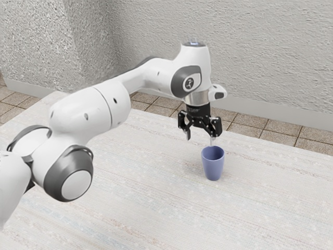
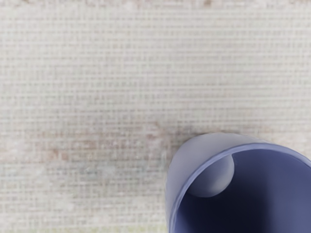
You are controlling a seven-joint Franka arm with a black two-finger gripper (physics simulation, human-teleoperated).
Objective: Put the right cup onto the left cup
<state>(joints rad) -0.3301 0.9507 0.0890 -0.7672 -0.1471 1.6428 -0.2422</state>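
A blue cup (image 1: 213, 164) stands upright on the table, its mouth facing up. Just above it and toward the exterior view's left is my gripper (image 1: 200, 137), its two fingers spread apart with nothing between them. One fingertip is close to the cup's rim; whether they touch I cannot tell. From the hand, the cup (image 2: 199, 158) appears large and close, its dark blue inside visible with a paler rounded patch within.
The pale, streaked table (image 1: 140, 192) extends around the cup, and its far edge runs behind the gripper. Beyond that edge are brown floor tiles (image 1: 250, 124) and a rough grey wall (image 1: 270, 57).
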